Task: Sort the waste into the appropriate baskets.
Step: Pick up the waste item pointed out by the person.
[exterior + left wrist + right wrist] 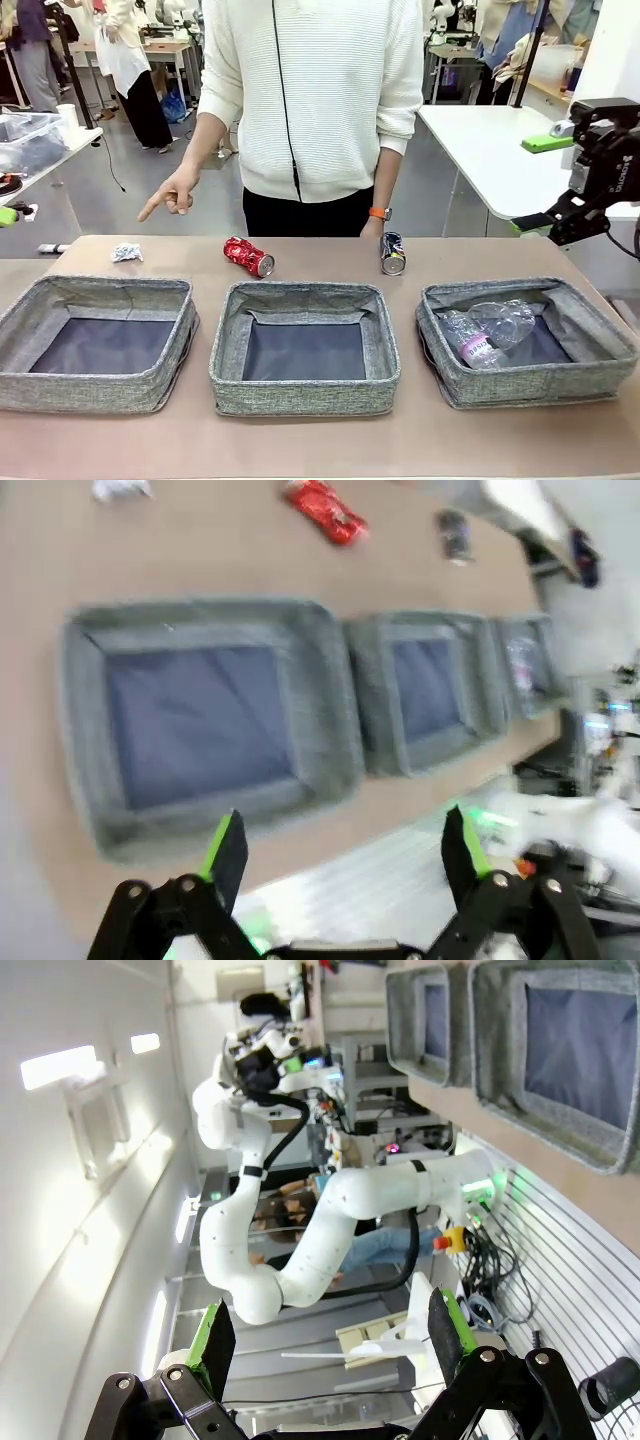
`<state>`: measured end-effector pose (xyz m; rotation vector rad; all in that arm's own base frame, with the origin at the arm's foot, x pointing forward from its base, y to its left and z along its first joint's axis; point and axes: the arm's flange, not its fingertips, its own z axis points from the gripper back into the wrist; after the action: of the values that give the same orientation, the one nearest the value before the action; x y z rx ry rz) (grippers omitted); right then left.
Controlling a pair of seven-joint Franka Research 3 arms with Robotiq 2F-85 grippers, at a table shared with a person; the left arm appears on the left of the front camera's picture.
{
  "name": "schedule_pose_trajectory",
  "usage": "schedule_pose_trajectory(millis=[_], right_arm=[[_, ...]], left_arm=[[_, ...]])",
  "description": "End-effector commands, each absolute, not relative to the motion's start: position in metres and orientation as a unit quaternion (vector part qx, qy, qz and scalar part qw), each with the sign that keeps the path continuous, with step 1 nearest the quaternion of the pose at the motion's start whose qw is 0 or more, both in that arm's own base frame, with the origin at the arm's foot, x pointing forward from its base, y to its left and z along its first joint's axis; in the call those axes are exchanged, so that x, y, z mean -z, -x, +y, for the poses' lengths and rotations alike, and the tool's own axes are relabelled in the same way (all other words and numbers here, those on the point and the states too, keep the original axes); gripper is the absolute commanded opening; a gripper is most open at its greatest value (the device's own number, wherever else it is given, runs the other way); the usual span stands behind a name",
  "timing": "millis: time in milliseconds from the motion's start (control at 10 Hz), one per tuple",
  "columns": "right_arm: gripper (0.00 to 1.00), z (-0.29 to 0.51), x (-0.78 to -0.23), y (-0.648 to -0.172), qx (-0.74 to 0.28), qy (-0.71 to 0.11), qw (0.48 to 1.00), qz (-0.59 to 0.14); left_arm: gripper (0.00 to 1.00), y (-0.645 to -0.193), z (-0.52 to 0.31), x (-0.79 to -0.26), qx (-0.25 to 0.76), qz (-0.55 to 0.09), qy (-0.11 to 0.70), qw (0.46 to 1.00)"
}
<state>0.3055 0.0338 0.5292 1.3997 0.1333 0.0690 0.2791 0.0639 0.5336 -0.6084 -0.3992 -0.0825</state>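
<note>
Crushed red drink can (248, 256), likely light, thin-walled, slick; best pinched across its body; left gripper (342, 825), right gripper (328, 1312) gaping empty.

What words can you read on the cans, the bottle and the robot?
Nothing here is clear enough to read.
Red can: the print is crumpled and too small to read.
Dark can: the print is too small to read.
Purple-labelled bottle: the writing is too small to read.
Right hand: there are white letters on its side, too small to read.
</note>
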Motion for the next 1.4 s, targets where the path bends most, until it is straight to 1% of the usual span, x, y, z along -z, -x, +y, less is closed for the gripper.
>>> schedule_pose_trajectory(millis=[0, 100, 200, 300, 400, 500, 600, 700, 800, 900, 1100, 1300], right_arm=[[1.0, 0.035, -0.531, -0.308, -0.04, -0.65, 0.757, 0.055], [1.0, 0.035, -0.531, -0.308, -0.04, -0.65, 0.757, 0.055], [1.0, 0.035, -0.531, -0.308, -0.04, -0.65, 0.757, 0.055], [1.0, 0.035, -0.531, -0.308, -0.04, -0.65, 0.757, 0.055], [1.0, 0.035, -0.531, -0.308, -0.04, -0.65, 0.757, 0.055], [1.0, 0.035, -0.531, -0.308, -0.04, -0.65, 0.757, 0.055], [1.0, 0.035, -0.531, -0.308, -0.04, -0.65, 0.757, 0.055], [1.0, 0.035, -0.531, -0.308, -0.04, -0.65, 0.757, 0.055], [1.0, 0.035, -0.531, -0.308, -0.04, -0.65, 0.757, 0.055], [1.0, 0.035, -0.531, -0.308, -0.04, -0.65, 0.757, 0.055], [1.0, 0.035, -0.531, -0.308, -0.04, -0.65, 0.757, 0.055], [1.0, 0.035, -0.531, -0.308, -0.04, -0.65, 0.757, 0.055]], left_arm=[[1.0, -0.309, 0.044, -0.501, 0.1, -0.245, -0.043, 0.963], [1.0, -0.315, 0.032, -0.493, 0.137, -0.226, -0.078, 0.961], [1.0, -0.319, 0.022, -0.493, 0.154, -0.239, -0.069, 0.956], [1.0, -0.313, 0.015, -0.505, 0.123, -0.218, 0.037, 0.967], [1.0, -0.333, 0.024, -0.52, 0.13, -0.219, 0.066, 0.965], [1.0, -0.333, 0.024, -0.52, 0.13, -0.219, 0.066, 0.965], [1.0, -0.34, 0.013, -0.518, 0.141, -0.219, 0.032, 0.965], [1.0, -0.375, 0.014, -0.508, 0.129, -0.164, 0.028, 0.978], [1.0, -0.411, 0.018, -0.494, 0.159, -0.103, 0.06, 0.98], [1.0, -0.438, 0.023, -0.481, 0.176, -0.075, 0.078, 0.978], [1.0, -0.484, 0.038, -0.457, 0.156, -0.04, 0.093, 0.982], [1.0, -0.512, 0.049, -0.438, 0.133, -0.029, 0.107, 0.985]])
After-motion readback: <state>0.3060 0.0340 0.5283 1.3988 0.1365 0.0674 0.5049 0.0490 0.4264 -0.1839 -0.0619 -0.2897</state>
